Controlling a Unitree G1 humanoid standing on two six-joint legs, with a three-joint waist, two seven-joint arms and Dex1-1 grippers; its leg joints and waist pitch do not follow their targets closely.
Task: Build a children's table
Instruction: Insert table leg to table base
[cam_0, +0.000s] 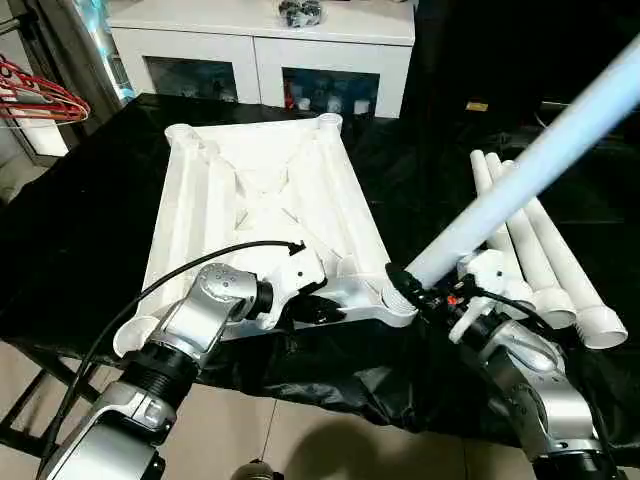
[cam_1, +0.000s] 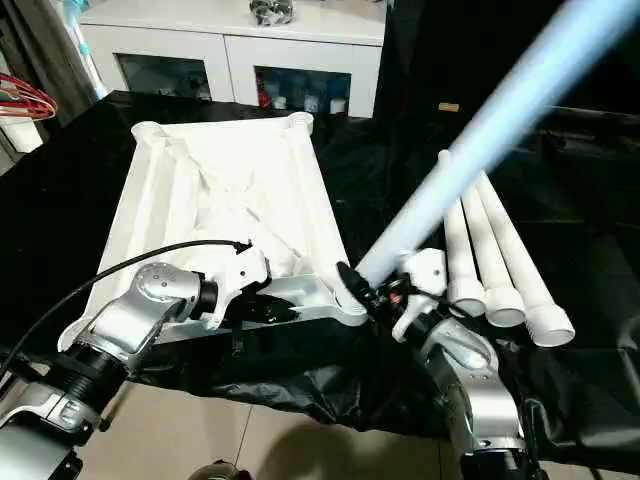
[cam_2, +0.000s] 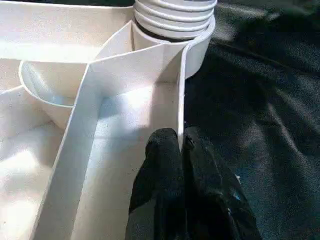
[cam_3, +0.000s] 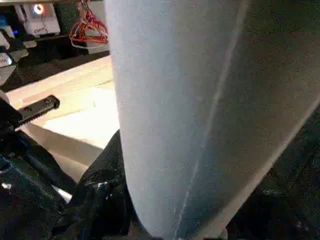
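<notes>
The white tabletop (cam_0: 260, 190) lies underside up on the black-covered table, its ribs showing. My left gripper (cam_0: 318, 308) is shut on the thin near rim of the tabletop, one black finger (cam_2: 162, 150) on each side of the wall, close to the near right corner socket (cam_0: 398, 305). A long white leg (cam_0: 520, 175) slants up to the right from that socket, and its ribbed end (cam_2: 172, 15) sits in the socket. My right gripper (cam_0: 435, 292) is shut around the leg just above the socket, with one black finger (cam_3: 100, 200) against the leg (cam_3: 190, 100).
Three more white legs (cam_0: 540, 260) lie side by side on the black cloth (cam_0: 70, 230) to the right of the tabletop. A white glass-door cabinet (cam_0: 260, 50) stands behind the table. Red hangers (cam_0: 35, 100) hang at far left. The table's front edge runs just under both grippers.
</notes>
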